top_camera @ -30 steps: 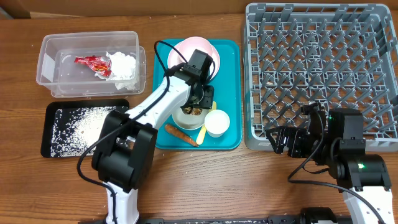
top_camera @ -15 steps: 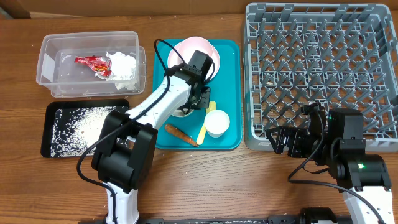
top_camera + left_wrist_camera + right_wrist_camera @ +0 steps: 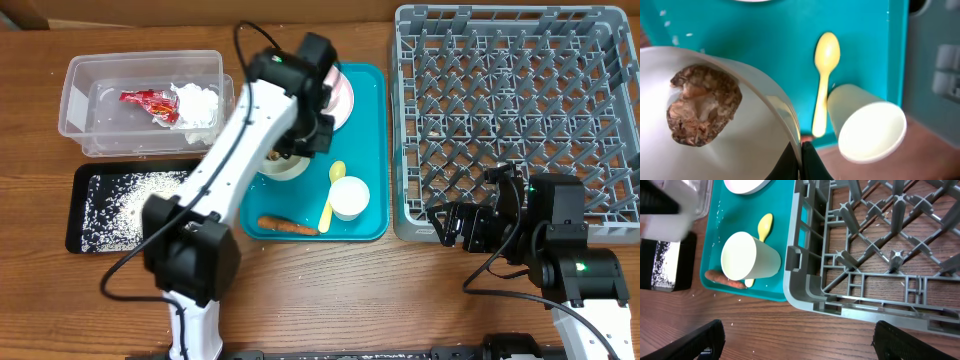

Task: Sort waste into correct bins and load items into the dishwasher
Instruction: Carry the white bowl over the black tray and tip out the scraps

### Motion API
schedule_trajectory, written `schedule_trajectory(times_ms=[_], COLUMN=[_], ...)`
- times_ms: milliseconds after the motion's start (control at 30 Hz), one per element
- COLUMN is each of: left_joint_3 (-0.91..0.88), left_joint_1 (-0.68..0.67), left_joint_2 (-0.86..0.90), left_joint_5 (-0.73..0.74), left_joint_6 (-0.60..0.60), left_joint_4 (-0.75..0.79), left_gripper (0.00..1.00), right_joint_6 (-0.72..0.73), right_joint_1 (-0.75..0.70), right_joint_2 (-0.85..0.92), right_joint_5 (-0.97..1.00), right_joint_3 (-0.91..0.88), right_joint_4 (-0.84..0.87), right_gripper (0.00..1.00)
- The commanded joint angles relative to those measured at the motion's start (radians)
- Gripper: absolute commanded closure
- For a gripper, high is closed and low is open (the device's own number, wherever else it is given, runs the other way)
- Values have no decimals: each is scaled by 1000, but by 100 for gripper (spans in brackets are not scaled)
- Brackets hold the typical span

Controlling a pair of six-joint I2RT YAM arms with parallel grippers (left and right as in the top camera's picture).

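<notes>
My left gripper (image 3: 801, 161) is shut on the rim of a white bowl (image 3: 740, 145) holding a brown food scrap (image 3: 702, 110). In the overhead view, the left gripper (image 3: 305, 150) holds the bowl (image 3: 283, 165) above the left side of the teal tray (image 3: 372, 225). A yellow spoon (image 3: 332, 190), a white cup (image 3: 349, 197), an orange carrot (image 3: 288, 225) and a white plate (image 3: 342, 95) lie on that tray. My right gripper (image 3: 455, 225) stands open over bare table, near the front left corner of the grey dish rack (image 3: 515, 120).
A clear tub (image 3: 90, 85) at the back left holds a red wrapper (image 3: 148, 102) and a white napkin (image 3: 198, 100). A black tray (image 3: 80, 225) in front of it carries rice grains (image 3: 125, 200). The right wrist view shows the cup (image 3: 747, 257) beside the rack's corner (image 3: 805, 287).
The left gripper closed on the bowl's rim and carried the bowl up and back-left. The spoon now shows in full and the carrot lies flatter. The right arm has not moved.
</notes>
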Motion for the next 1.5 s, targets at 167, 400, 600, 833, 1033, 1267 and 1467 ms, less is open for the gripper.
schedule_trajectory(times_ms=[167,400,600,833,1033,1267,1467], left_joint_3=[31,-71,-329,-631,-830,-905,-905], left_joint_1=[305,595,826,1046,1198,1261,1258], left_joint_2=[-230,-286,-286,-286,-271,-162,-151], left_joint_5=[251,641,964,1185,1402,1474,1472], left_joint_6=[171,401,602,713,691,511,496], left_joint_4=[-68,-110,-71,51,241,320,355], left_gripper=[95,95,96,96,96,96,96], right_joint_6=[-4,-4,-4,-3,-3,-3,-3], right_joint_1=[-2,-2,-2,-2,-2,-2,-2], right_joint_2=[-4,-4,-4,-4,-4,-4,-4], right_joint_5=[-5,-5,-5,-6,-6,-6,-6], right_joint_3=[24,24,24,24,24,24,24], right_joint_4=[6,13,12,12,12,5,-6], right_gripper=[3,3,3,3,3,4,4])
